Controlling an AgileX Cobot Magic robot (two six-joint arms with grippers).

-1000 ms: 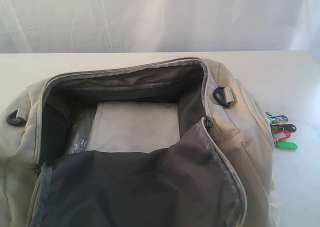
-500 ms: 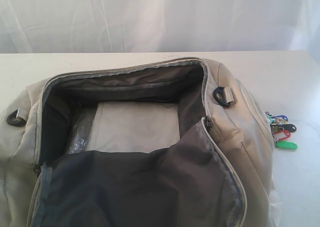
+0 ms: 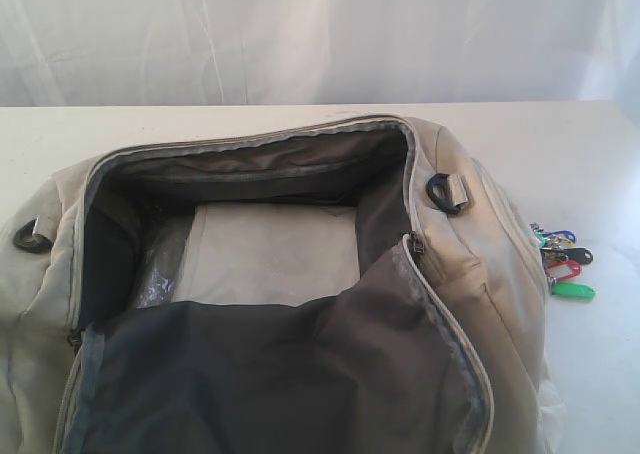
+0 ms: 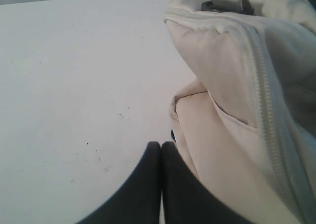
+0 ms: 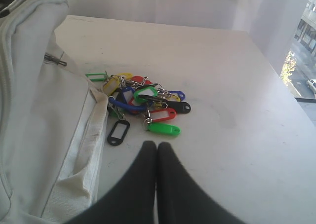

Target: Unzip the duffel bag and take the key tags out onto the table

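The duffel bag [image 3: 300, 304] gapes unzipped on the table [image 3: 600, 154], key tags [image 5: 143, 108] beside it, left gripper [image 4: 161, 146] and right gripper [image 5: 156, 146] pinched together, empty.

White table [image 3: 600, 154]: duffel bag [image 3: 485, 274], key tags [image 3: 563, 264]
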